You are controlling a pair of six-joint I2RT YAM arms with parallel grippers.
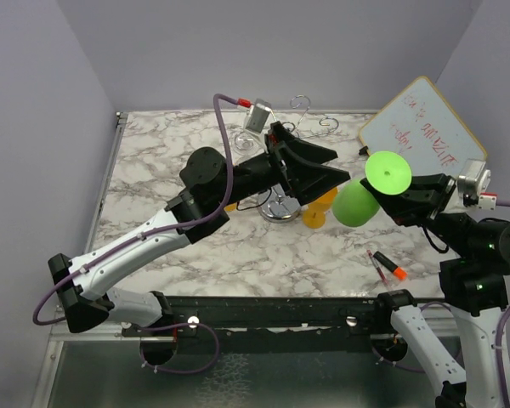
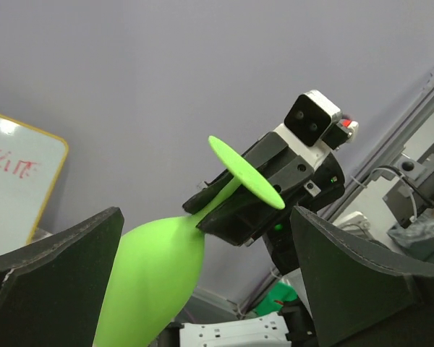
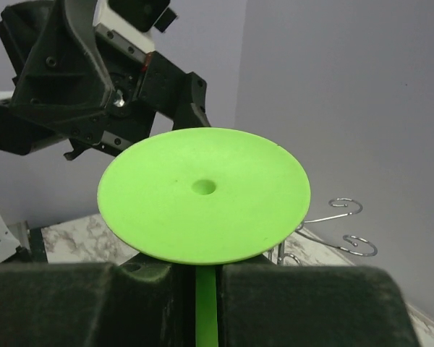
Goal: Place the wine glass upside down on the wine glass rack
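The wine glass is bright green, with its bowl low and its round foot turned up. My right gripper is shut on its stem, just under the foot. My left gripper is open, its fingers standing wide just short of the bowl without gripping it. The wine glass rack stands behind the left gripper, its shiny base on the marble. Its curled hooks show past the foot in the right wrist view.
An orange glass sits on the table below the left gripper, next to the rack's base. A whiteboard with red writing leans at the back right. A red marker lies near the front right. Walls close in the table's left, back and right.
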